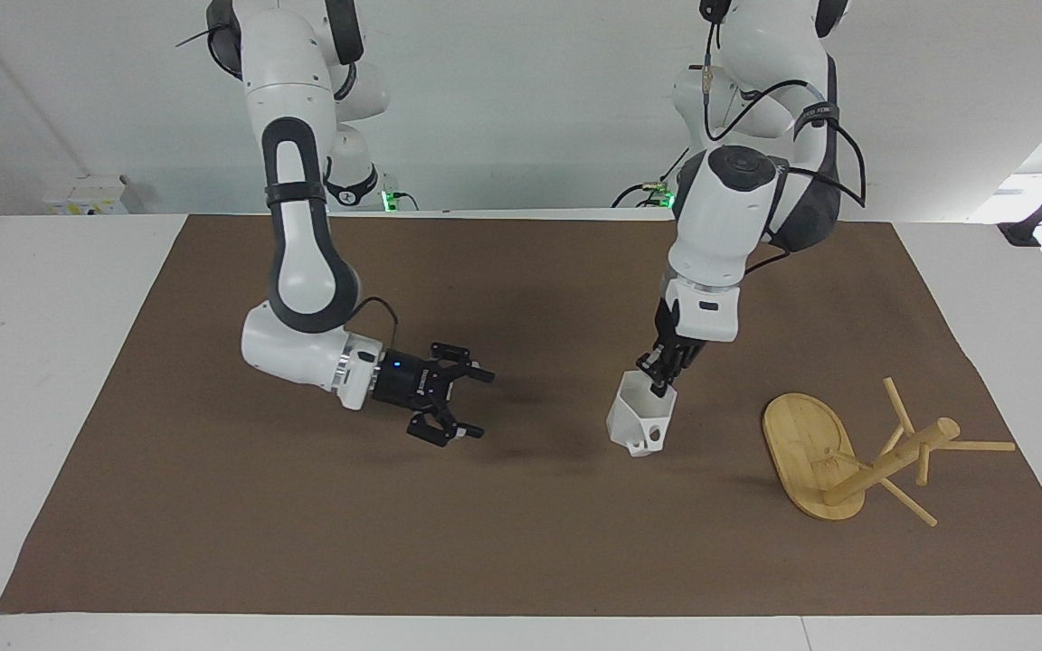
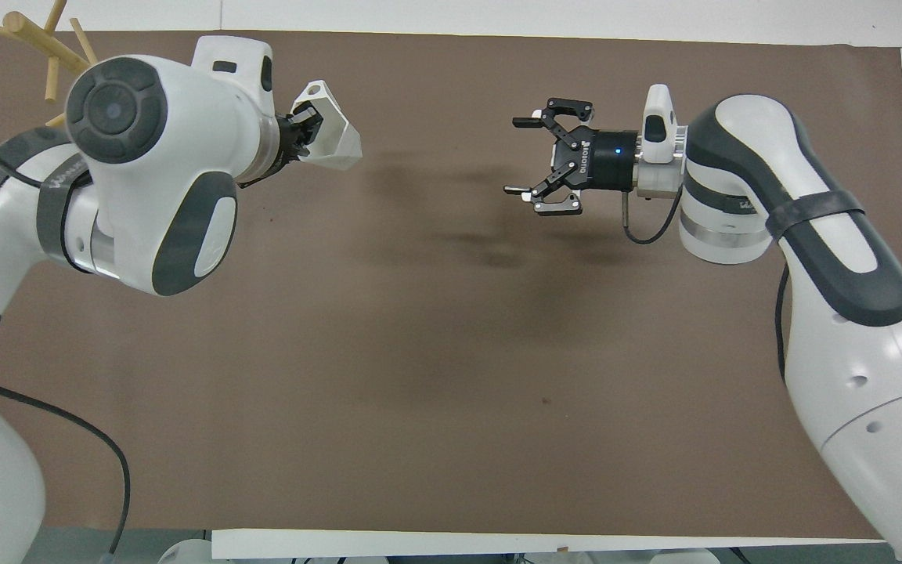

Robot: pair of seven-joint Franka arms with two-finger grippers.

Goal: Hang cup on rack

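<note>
The white faceted cup hangs tilted over the brown mat. My left gripper is shut on the cup's rim. In the overhead view the cup sticks out past the left gripper. My right gripper hovers open and empty over the mat's middle, a good way from the cup; it shows as the right gripper from above. The bamboo rack sits on the mat toward the left arm's end; I cannot tell whether it is upright. Only the rack's pegs and part of its post show from above.
The brown mat covers most of the white table. A small white box sits at the table's edge by the wall, at the right arm's end.
</note>
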